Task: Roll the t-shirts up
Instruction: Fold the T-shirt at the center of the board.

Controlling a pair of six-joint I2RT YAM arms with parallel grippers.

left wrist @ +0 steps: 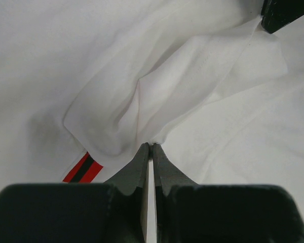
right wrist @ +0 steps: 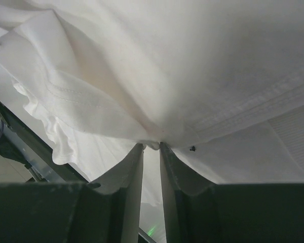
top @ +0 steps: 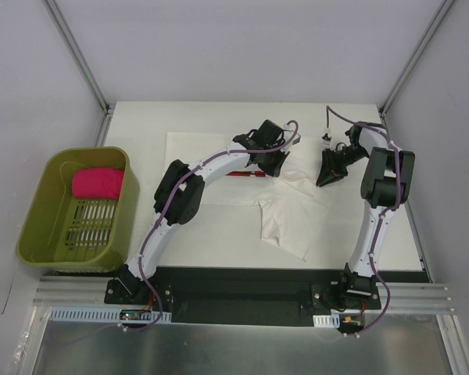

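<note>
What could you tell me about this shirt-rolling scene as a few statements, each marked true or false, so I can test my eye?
1. The pink bundle lies inside the green basket. True.
2. The left hand hangs wide open above the cloth. False: it is shut, pinching a fold of the white t-shirt.
3. The white t-shirt is rolled into a tight bundle. False: it lies loosely spread and partly folded over on the table.
4. The right hand grips the white t-shirt as well. True.
5. The green basket stands on the right arm's side. False: it stands on the left arm's side.
</note>
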